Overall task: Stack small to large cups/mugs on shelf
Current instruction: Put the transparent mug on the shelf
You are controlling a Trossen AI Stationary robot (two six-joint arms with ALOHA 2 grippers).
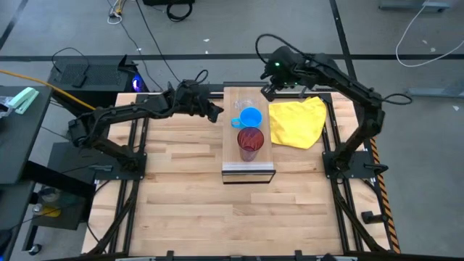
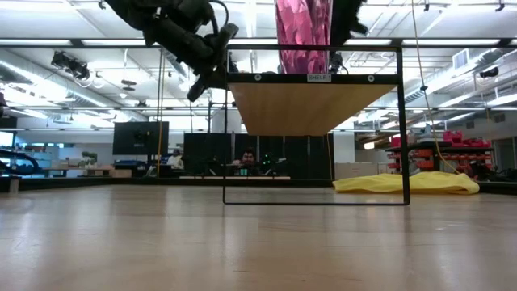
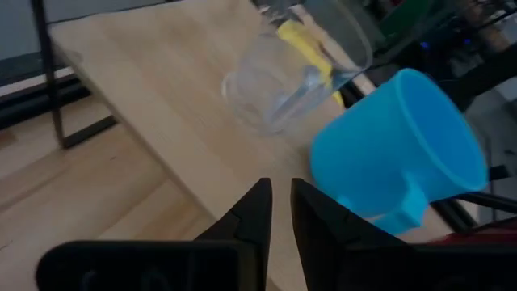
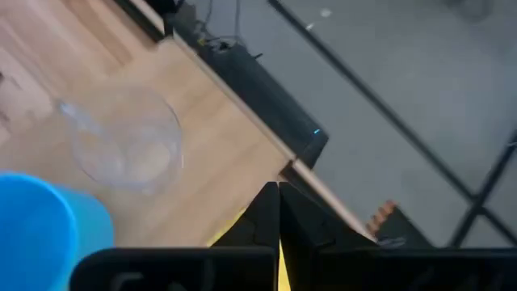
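The light-wood shelf [image 1: 235, 148] stands at the table's middle. On its top stand, from near to far, the red tumbler [image 1: 250, 143], the blue mug [image 1: 250, 118] and the clear glass cup [image 1: 243, 104]. My left gripper [image 1: 217, 114] hovers just left of the shelf, beside the blue mug [image 3: 396, 145], its fingers nearly shut and empty. My right gripper [image 1: 267, 93] is shut and empty by the shelf's far right corner, near the glass cup [image 4: 125, 137].
A yellow cloth [image 1: 297, 121] lies on the table right of the shelf. The shelf's dark frame [image 2: 315, 129] stands on thin legs. Bare tabletop [image 1: 181, 196] spreads at the near side. People sit in the room behind [image 2: 246, 162].
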